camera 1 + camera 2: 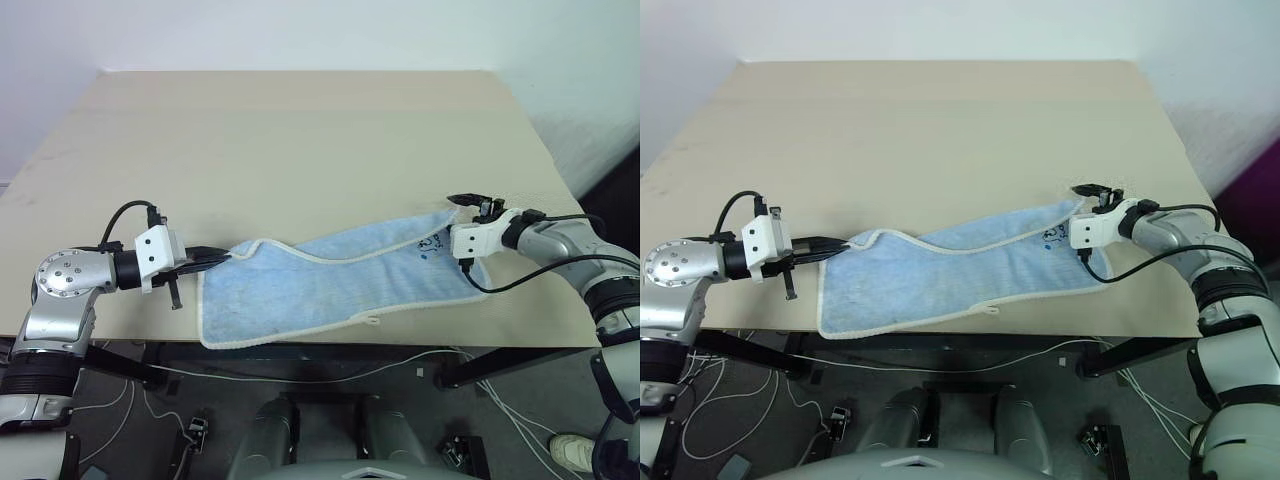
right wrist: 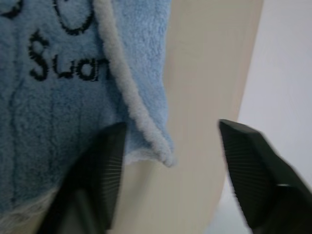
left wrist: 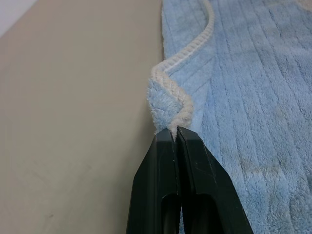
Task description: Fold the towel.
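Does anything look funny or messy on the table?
Yes. The towel lies crooked and bunched near the front edge of the table, one corner pinched in the shut left gripper and its near edge hanging slightly over. Nothing is spilled or torn.

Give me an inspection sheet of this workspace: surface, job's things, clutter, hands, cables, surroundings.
Surface: beige table, bare apart from the towel.
Job's things: light blue towel lies stretched along the table's near edge, white edging, dark printed mark near its right corner, small white loop at the near hem.
Clutter: nothing seen.
Hands: left hand shut on the towel's left corner edging; right hand open, fingers either side of the right corner, not yet gripping.
Cables: black cable on the left wrist, another on the right wrist; white cable on the floor.
Surroundings: white wall behind the table.
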